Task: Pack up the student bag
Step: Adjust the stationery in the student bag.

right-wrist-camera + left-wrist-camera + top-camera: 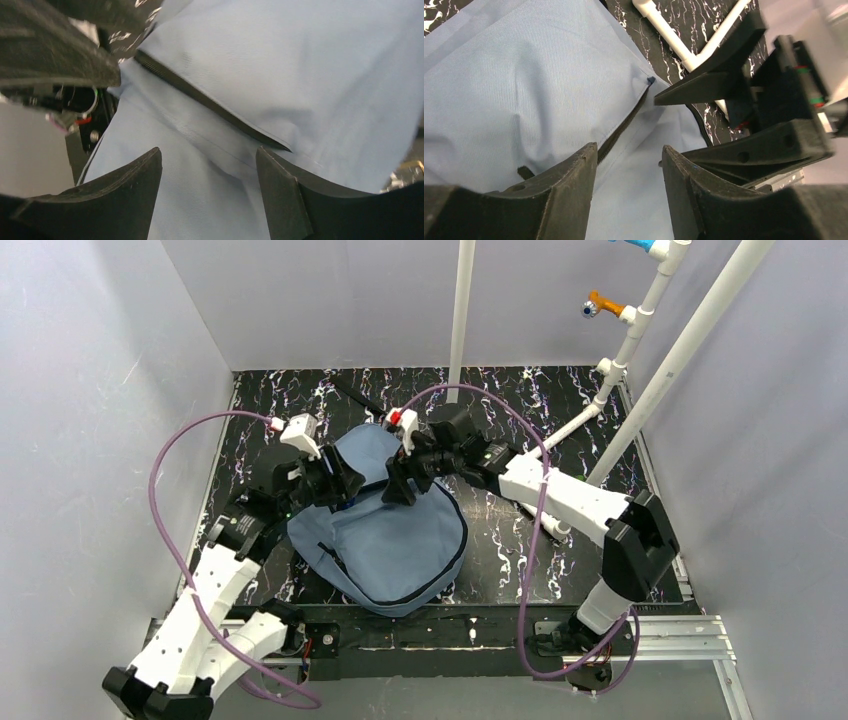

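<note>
Top view: soft slate-blue student bag (400,540) lies flat mid black marbled table (500,410), with left gripper (342,485) and right gripper (397,488) at its far end. Left wrist: jaws apart, nothing gripped, over fine-ribbed fabric and black zipper (621,125). Right wrist: jaws apart, empty, same weave.

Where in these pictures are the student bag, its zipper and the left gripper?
student bag (400,540): top external view, middle of blue fabric.
zipper (624,120): left wrist view, midway along dark track.
left gripper (629,150): left wrist view, midway between fingertips.
</note>
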You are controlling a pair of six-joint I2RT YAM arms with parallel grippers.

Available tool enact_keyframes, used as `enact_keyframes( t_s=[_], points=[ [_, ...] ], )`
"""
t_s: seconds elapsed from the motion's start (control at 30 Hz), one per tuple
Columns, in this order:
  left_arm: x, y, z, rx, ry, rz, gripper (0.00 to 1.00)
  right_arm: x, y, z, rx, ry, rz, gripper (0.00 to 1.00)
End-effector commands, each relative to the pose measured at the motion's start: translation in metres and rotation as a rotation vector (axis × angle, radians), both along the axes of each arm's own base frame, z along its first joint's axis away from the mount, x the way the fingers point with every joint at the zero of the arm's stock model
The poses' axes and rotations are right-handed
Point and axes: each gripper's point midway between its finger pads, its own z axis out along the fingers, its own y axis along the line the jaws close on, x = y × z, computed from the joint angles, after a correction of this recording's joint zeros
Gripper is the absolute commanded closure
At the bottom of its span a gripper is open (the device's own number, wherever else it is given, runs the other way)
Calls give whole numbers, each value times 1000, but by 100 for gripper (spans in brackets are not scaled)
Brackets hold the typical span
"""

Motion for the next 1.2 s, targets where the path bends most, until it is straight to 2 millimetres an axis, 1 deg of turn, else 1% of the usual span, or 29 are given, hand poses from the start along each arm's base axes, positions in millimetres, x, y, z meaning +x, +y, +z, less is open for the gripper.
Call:
enact_keyframes(
  t_s=[0.0,0.07,0.23,0.33,0.43,0.5,0.63,0.73,0.8,0.83,0.87,0.9,1.0,1.1,1.13,1.17],
  points=[
    [-21,10,23,12,-52,-27,50,-40,15,-3,44,-93,331,21],
    [-29,14,24,15,-52,-24,49,-43,26,-6,88,-151,370,17],
    [-43,15,21,-17,-40,-29,48,-33,44,-10,105,-224,422,14],
    [-48,14,15,-44,-20,-26,48,-31,48,-22,79,-241,471,11],
    [-52,16,11,-55,-18,-11,47,-29,50,-36,47,-271,502,6],
    [-54,19,9,-60,-21,0,47,-31,51,-41,22,-309,523,3],
    [-59,31,-1,-52,-2,66,47,-34,62,-40,15,-380,545,2],
    [-62,45,-8,-49,6,151,45,-34,71,-43,15,-361,558,2],
    [-64,49,-11,-60,9,180,45,-37,75,-47,13,-332,572,2],
    [-66,50,-12,-64,10,187,44,-40,76,-50,10,-310,583,2],
    [-67,51,-13,-66,13,191,44,-44,76,-48,10,-286,590,4],
    [-68,52,-14,-65,20,196,44,-49,75,-45,10,-248,590,8],
    [-70,53,-17,-69,39,207,44,-65,68,-32,31,-145,591,25],
    [-71,51,-23,-89,64,217,44,-81,60,-15,53,-74,597,32],
    [-70,50,-26,-93,74,222,44,-83,58,-9,61,-60,586,35],
    [-69,50,-30,-95,83,228,44,-85,57,-2,66,-45,575,36]
  ],
)
